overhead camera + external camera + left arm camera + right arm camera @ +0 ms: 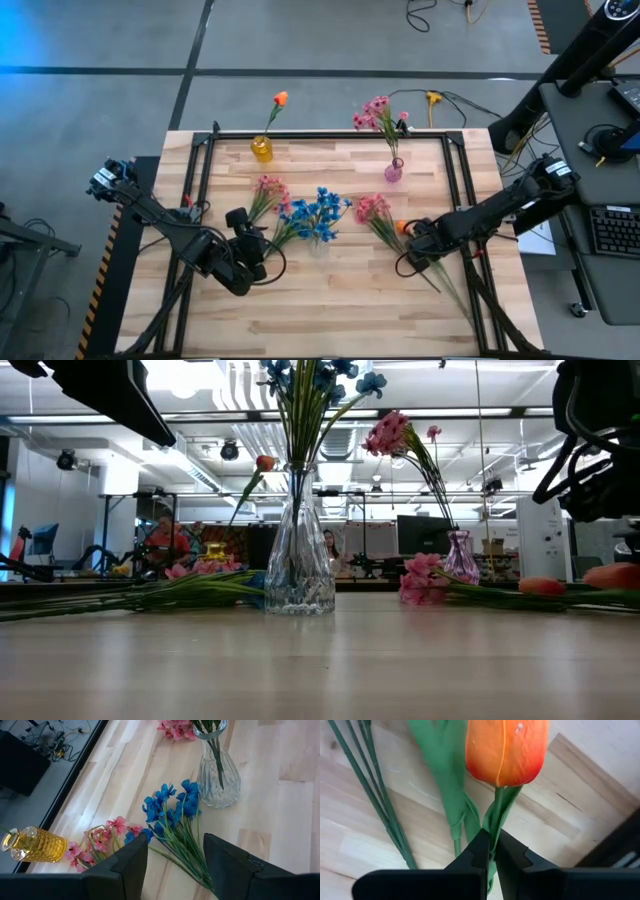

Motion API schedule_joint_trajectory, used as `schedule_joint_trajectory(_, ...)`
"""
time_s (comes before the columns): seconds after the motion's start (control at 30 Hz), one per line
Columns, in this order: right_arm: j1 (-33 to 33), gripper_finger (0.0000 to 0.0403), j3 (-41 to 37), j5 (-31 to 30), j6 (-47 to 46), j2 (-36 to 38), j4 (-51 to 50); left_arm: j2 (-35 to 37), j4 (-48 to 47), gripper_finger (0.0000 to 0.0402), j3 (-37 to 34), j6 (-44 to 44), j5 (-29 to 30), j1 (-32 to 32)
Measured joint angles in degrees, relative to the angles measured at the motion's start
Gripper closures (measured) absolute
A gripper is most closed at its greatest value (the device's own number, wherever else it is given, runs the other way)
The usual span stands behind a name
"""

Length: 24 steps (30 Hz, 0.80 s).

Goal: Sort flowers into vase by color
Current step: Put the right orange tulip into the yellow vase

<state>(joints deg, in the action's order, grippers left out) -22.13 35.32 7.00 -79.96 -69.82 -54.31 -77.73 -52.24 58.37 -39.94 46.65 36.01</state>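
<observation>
Right arm reaches in from the right edge, elbow bent, with its hand (490, 851) low over the worktop's right half and the fingers pinched tight together. Left arm comes in from the left edge, its hand (175, 865) hovering over the front-left area, fingers spread apart, gripping nothing

The table (330, 290) is pale butcher-block wood framed in black rails, standing on a smooth grey concrete floor (300, 35) crossed by dark seams. Loose cables (440, 12) trail on the floor at the far side. To the right a dark desk (590, 190) carries a keyboard (612, 232). Across the table the room opens into a big workshop: white ceiling ducts (240, 420), hanging lamps (230, 450), a monitor (420, 535), and a seated person (165, 540) far left
</observation>
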Motion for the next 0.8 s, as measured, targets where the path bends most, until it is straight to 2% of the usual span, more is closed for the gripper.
schedule_joint_trajectory(0.3, 0.0, 0.0390, 3.1, -3.4, 1.4, 0.1, -3.7, 0.0, 0.2, 0.0226, 0.0, 0.0, 0.0, 0.0)
schedule_joint_trajectory(0.43, -0.2, 0.0390, 5.5, -6.0, 2.0, 0.1, -5.1, 0.0, 0.2, 0.0226, 0.0, 0.0, 0.0, 0.0)
schedule_joint_trajectory(0.6, -1.1, 0.0390, 9.1, -11.2, 2.0, 0.1, -11.6, 0.0, 0.5, 0.0226, 0.0, 0.0, 0.0, 0.0)
schedule_joint_trajectory(0.8, -3.5, 0.0390, 13.5, -14.3, 2.1, 2.9, -13.0, 0.0, 3.1, 0.0226, 0.0, 0.7, 0.0, 0.0)
